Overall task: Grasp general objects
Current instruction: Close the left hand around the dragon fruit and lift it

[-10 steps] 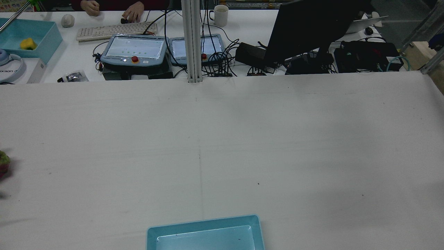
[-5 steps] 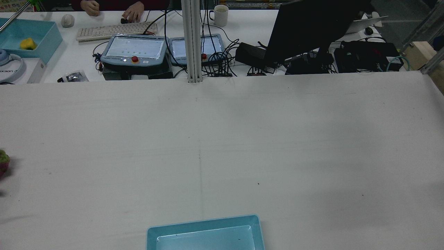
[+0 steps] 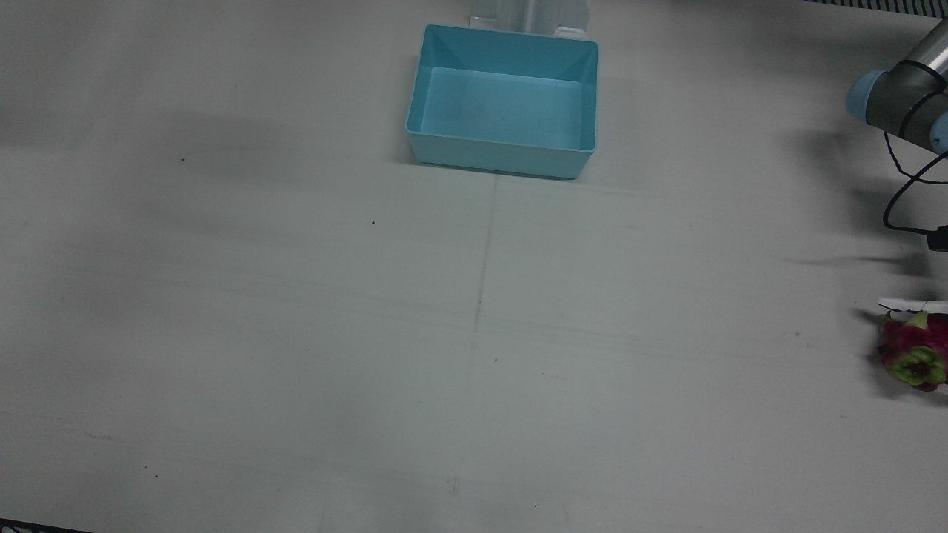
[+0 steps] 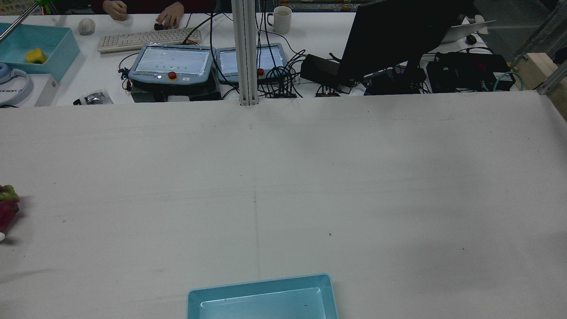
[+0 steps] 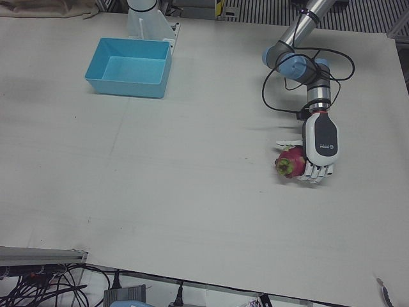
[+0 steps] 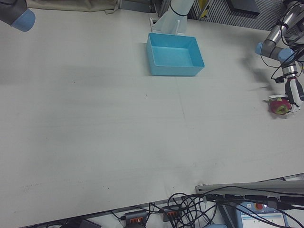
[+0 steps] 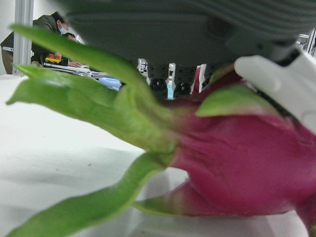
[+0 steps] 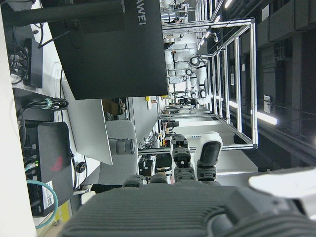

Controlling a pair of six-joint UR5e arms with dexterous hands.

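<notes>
A pink dragon fruit [image 5: 291,160] with green scales is on the table on my left side; it also shows in the front view [image 3: 915,348] and the rear view [image 4: 8,208]. My left hand [image 5: 319,144] is wrapped around it, fingers curled under and thumb over it. In the left hand view the fruit [image 7: 237,163] fills the picture, with a white finger [image 7: 281,84] pressed on it. My right hand [image 8: 168,212] shows only in its own view, raised away from the table, fingers [image 8: 190,158] apart and empty.
A light-blue empty bin [image 3: 503,159] stands at the middle of the table's robot-side edge, also in the left-front view [image 5: 128,86]. Beyond the far edge are teach pendants [image 4: 172,64], a monitor [image 4: 398,35] and cables.
In the rear view the dragon fruit has shifted slightly right into the picture and turned, and a white fingertip now shows below it.
</notes>
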